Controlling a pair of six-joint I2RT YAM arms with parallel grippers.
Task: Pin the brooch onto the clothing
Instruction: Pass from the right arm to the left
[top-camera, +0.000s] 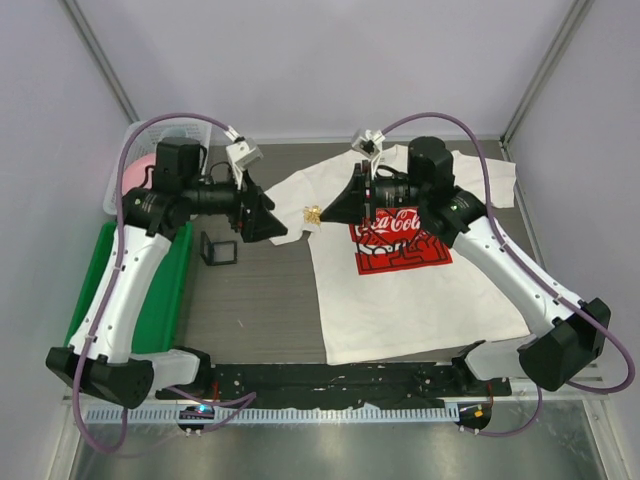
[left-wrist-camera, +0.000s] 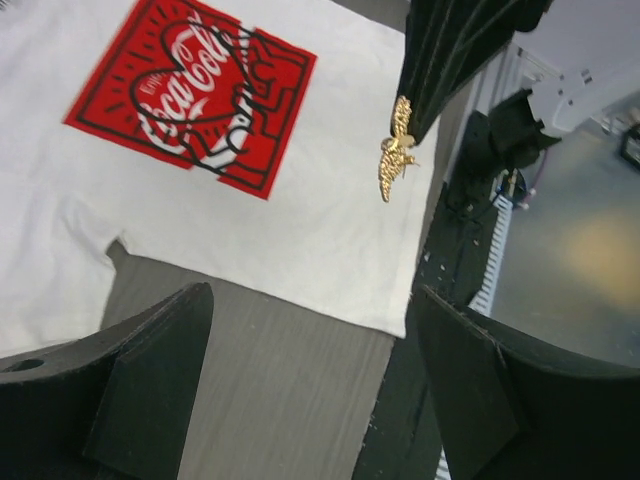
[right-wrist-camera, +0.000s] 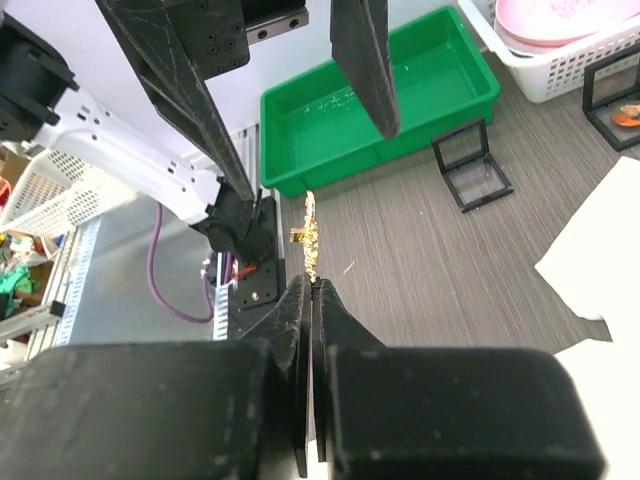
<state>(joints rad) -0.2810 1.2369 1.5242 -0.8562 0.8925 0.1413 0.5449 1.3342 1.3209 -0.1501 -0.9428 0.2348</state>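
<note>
Carrying step: your right end effector (right-wrist-camera: 312, 288) clamps the brooch (right-wrist-camera: 311, 238), left end effector (left-wrist-camera: 312, 300) gaping empty; next, pass it to the left one.

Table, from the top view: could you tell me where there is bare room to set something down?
The bare table between the green tray and the T-shirt, nearer than the small black frame, is free. It is crowded around the brooch at the shirt's edge.

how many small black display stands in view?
2. One stand beside the green tray; a second stand at the right wrist view's right edge, near the white basket. Top view shows only one; others may be hidden.
</note>
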